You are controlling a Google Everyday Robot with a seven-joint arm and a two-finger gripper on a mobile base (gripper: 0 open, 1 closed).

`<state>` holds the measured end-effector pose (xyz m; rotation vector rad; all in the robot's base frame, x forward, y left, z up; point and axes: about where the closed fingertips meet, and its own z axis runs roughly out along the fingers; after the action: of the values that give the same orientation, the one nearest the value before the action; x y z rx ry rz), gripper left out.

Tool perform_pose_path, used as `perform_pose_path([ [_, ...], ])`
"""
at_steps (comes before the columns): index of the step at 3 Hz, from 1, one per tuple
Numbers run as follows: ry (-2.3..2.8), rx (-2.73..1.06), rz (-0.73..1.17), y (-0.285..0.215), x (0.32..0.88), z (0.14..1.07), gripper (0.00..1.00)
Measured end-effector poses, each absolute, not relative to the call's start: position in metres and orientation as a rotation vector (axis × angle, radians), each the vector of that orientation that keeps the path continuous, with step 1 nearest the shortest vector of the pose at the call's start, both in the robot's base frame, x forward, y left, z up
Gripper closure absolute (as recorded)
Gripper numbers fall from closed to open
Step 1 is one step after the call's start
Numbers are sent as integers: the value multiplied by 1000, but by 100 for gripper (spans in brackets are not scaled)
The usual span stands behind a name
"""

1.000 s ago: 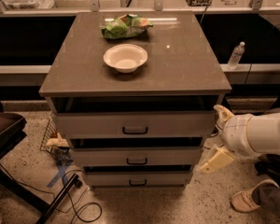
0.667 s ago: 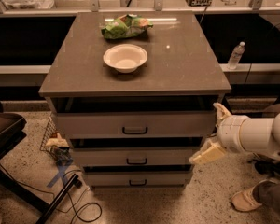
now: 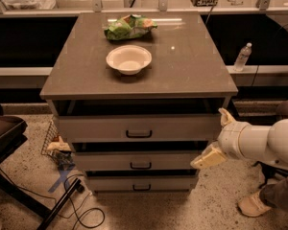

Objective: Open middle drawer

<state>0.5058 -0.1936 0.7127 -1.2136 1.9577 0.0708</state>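
A white robot arm's tool (image 3: 216, 138), fingers spread wide and empty, hovers at the right side of the grey cabinet (image 3: 192, 75), beside the pale-grey middle drawer (image 3: 105, 161), second of three. The approach appears under way; next, the tool must reach the small dark rectangular handle (image 3: 140, 165).

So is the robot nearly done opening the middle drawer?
Not yet. Nothing looks done: the middle drawer sits shut. In hand: the gripper hovers by the right side of the cabinet, about level with that drawer, jaws open and holding nothing. Left to do: reach the small dark handle, grip it and pull the drawer out.
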Motion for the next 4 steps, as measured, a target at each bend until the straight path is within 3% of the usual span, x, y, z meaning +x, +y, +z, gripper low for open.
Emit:
perform_pose_path([
  [4, 1841, -1549, -141, -193, 509, 550, 0],
])
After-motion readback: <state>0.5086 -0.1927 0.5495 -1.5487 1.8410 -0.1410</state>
